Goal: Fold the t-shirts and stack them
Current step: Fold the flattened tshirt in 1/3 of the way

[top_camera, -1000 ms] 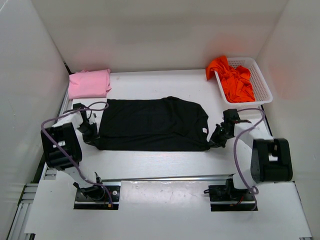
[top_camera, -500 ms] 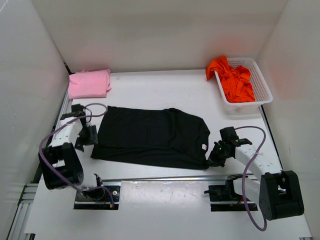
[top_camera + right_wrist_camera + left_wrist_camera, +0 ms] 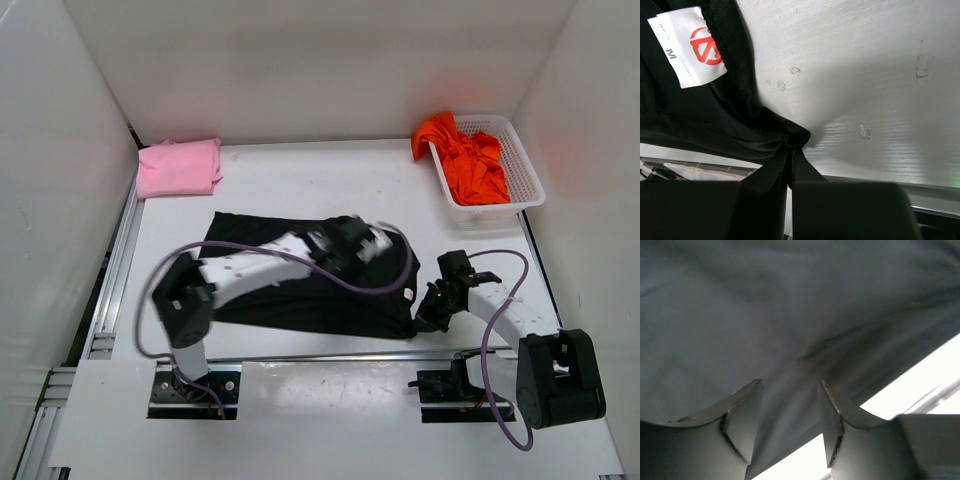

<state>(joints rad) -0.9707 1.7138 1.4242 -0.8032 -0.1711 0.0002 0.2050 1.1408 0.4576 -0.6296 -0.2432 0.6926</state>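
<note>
A white plastic mesh basket (image 3: 521,160) sits at the far right corner of a white-painted wooden table (image 3: 300,175).

A white label (image 3: 687,45) lies on the black t-shirt (image 3: 700,120), shown close up in the right wrist view. It carries a round red emblem, a ring crossed by slanting strokes. Beside the emblem stands a single dark capital letter M. A few lines of fine grey print run next to the M, too small to read. In the top view the label shows only as a small white patch near the shirt's right edge, with nothing legible on it.
</note>
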